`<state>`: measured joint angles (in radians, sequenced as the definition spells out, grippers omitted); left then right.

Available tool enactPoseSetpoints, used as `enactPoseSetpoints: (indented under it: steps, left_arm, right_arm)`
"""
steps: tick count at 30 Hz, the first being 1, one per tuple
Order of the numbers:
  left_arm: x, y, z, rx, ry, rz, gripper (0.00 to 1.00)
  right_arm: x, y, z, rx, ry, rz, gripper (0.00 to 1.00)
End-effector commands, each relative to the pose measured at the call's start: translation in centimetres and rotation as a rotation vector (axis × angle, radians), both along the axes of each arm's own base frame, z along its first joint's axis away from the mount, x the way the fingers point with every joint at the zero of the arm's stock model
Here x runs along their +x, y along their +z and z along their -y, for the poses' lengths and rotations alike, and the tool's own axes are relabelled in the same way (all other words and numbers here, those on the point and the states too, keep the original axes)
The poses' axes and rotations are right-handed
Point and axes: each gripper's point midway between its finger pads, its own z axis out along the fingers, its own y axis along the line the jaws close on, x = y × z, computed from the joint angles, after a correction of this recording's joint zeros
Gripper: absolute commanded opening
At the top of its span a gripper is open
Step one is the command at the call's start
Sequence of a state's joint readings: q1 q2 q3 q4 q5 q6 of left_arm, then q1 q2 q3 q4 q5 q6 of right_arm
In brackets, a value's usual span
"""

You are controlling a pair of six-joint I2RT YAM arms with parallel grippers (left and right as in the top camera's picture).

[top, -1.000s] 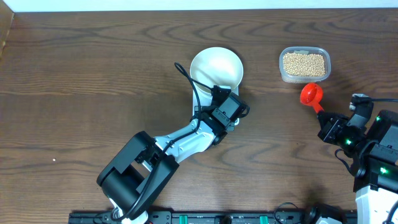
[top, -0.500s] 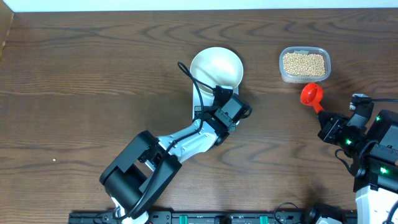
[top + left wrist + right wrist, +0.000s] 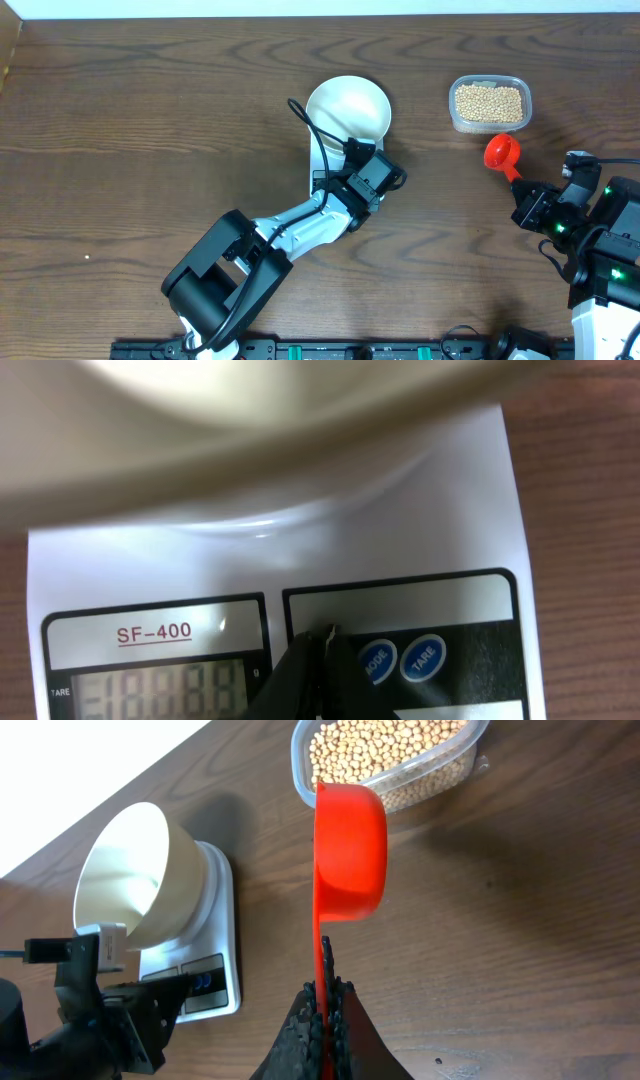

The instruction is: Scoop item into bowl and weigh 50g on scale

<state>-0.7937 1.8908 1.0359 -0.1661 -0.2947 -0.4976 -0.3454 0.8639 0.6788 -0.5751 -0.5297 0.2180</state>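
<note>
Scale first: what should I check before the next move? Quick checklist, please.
1. The bowl sits on the scale: ok.
2. The bowl is empty: ok.
3. The display reads zero: not ok, it shows eights.
4. The left tool is clear of the scale: not ok, its shut tip is over the button panel.
5. The right tool is shut on the scoop handle: ok.
6. The beans lie uncovered in the tub: ok.
</note>
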Motion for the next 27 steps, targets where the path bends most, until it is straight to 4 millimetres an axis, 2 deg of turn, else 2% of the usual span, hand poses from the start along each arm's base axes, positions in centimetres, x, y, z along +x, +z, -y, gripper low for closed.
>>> enactPoseSetpoints:
  steps: [1, 10, 19, 27]
  left_arm:
    - [-5.8, -7.6, -3.1, 0.119, -0.040, -0.264, 0.07]
    - [-5.3, -7.4, -2.7, 0.137, -0.119, -0.238, 0.07]
    - [-3.7, -7.2, -3.7, 0.143, -0.091, -0.206, 0.07]
    - [-3.1, -7.0, -3.6, 0.142, -0.113, -0.187, 0.07]
  right_arm:
    - [0.2, 0.6, -0.1, -0.019, 0.016, 0.017, 0.01]
    - [0.2, 0.6, -0.1, -0.018, 0.017, 0.017, 0.01]
    - [0.2, 0.6, -0.1, -0.018, 0.017, 0.017, 0.01]
    - [0.2, 0.6, -0.1, -0.018, 0.017, 0.017, 0.01]
